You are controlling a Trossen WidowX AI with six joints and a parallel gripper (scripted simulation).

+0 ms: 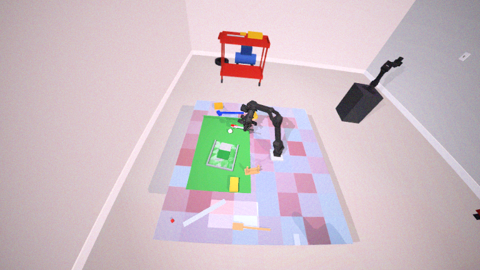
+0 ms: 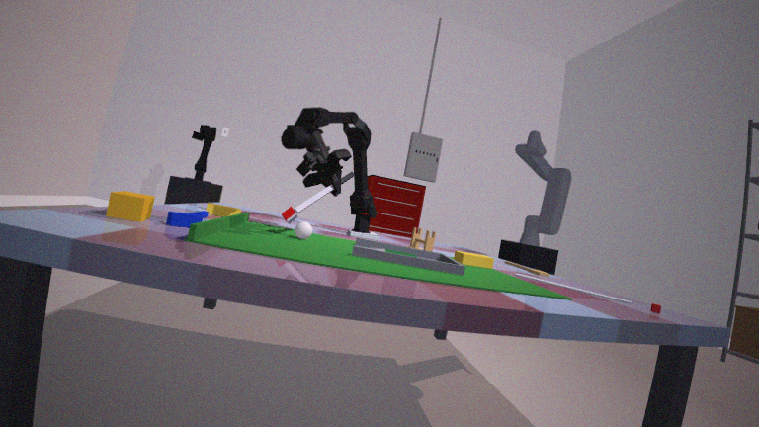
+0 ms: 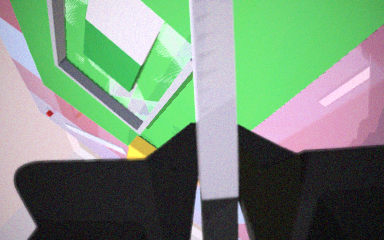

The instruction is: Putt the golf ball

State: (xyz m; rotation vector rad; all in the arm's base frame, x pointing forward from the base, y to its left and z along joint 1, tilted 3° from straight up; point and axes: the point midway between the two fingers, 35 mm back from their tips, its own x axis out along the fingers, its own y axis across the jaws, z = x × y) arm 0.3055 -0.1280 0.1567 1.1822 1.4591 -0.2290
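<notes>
The claw [image 2: 334, 186] is clamped on the pale shaft of the putter [image 2: 310, 199], which slants down so that its red head [image 2: 289, 213] hangs just above the mat [image 2: 335, 254], close behind the ball [image 2: 303, 229]. In the top view the head [image 1: 234, 125] sits a little beyond the ball [image 1: 230, 130], on the side away from the green [image 1: 222, 154], so the line from head through ball to the framed target looks roughly right.

To putt well, the head should drop until it nearly skims the mat, with its flat face square to the line toward the ramp. The wrist view shows the shaft [image 3: 214, 100] pointing over the green with the framed target off to the left, so a small turn of the wrist seems needed before the swing.

The stroke should be short and steady, straight through the ball's middle. Too soft and the ball likely rolls back down the ramp; too hard and it may cross the green and go over the grey frame [image 2: 408, 259]. A glancing hit would send it wide across the table [image 2: 223, 288].
</notes>
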